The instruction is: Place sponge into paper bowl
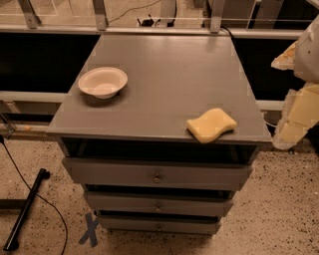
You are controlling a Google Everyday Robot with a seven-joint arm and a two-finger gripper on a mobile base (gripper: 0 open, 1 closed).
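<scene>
The pale yellow sponge (211,125), with wavy edges, lies flat on the grey cabinet top (169,74) near its front right corner. The white paper bowl (102,82) stands upright and empty near the top's left edge, well to the left of the sponge and farther back. My gripper (295,82) is at the right edge of the view, beyond the cabinet's right side, to the right of the sponge and a little above it. Its yellowish foam pads (299,117) stand apart with nothing between them.
The cabinet has three drawers (157,175) below the top. A railing with metal posts (99,15) runs behind it. A black pole and cable (25,209) lie on the speckled floor at the lower left.
</scene>
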